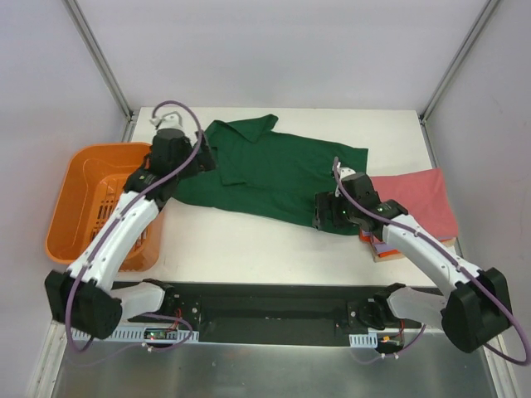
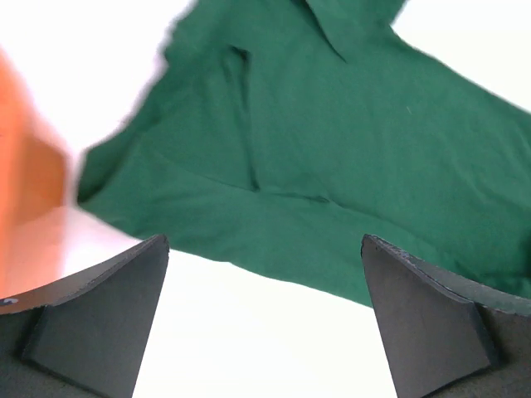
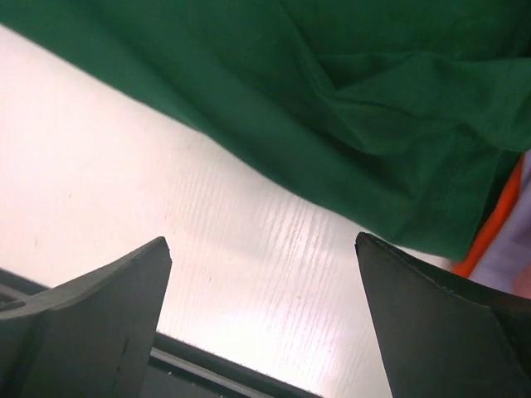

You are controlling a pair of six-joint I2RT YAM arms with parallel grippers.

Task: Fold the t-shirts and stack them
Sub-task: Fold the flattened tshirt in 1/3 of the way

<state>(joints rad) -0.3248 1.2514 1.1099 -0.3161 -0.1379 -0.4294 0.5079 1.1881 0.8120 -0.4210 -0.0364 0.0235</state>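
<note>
The dark green t-shirt [image 1: 274, 170] lay spread at centre frame, soft, light cloth probably best pinched at its near hem corners, as the left gripper [image 2: 264, 242] and right gripper [image 3: 262, 242] hovered wide open, empty.

White table [image 1: 249, 249]; pale walls [image 1: 274, 50]; metal corner posts [image 1: 99, 58]; bright even light.
</note>
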